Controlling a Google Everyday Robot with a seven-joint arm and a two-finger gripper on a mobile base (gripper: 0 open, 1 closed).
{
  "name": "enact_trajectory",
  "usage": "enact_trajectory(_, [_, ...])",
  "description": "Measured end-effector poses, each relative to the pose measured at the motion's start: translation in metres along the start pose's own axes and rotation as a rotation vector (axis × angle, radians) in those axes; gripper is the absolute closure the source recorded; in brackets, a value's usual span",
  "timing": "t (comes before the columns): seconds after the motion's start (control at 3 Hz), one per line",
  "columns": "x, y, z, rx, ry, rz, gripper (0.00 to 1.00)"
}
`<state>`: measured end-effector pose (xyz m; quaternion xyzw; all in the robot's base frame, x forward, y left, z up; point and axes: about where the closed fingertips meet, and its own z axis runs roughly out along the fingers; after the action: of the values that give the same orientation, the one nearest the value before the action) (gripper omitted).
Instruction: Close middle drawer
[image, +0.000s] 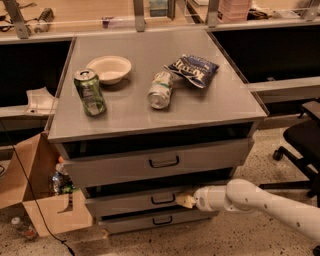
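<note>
1. Low down, below the worktop's front edge, the gripper (186, 201) rests its pale yellow tip against the front of the middle drawer (130, 204), just right of the small dark handle (163, 199). Whether it is open or closed cannot be told, and it grasps nothing visible.
2. The middle drawer is the second of three grey fronts, between the top drawer (115, 167) and the lowest drawer (135, 223). A dark gap shows above its front.
3. On the grey worktop (220, 107), a green can (90, 92) stands upright near the left edge. A white bowl (109, 68) sits behind it, toward the back left corner.
4. Near the middle, a silver can (160, 90) lies on its side. A blue chip bag (192, 70) lies just beside it, toward the right edge.
5. An open cardboard box (35, 210) stands on the speckled floor left of the cabinet. A black office chair (302, 142) stands to the right.
6. The white arm (260, 201) reaches in from the lower right, nearly level and angled slightly upward to the drawer front.
</note>
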<state>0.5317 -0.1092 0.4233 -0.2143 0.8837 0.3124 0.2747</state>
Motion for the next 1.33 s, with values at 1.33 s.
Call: enact_trajectory(1.33, [0.003, -0.042, -0.012, 0.1, -0.024, 0.04, 1.0])
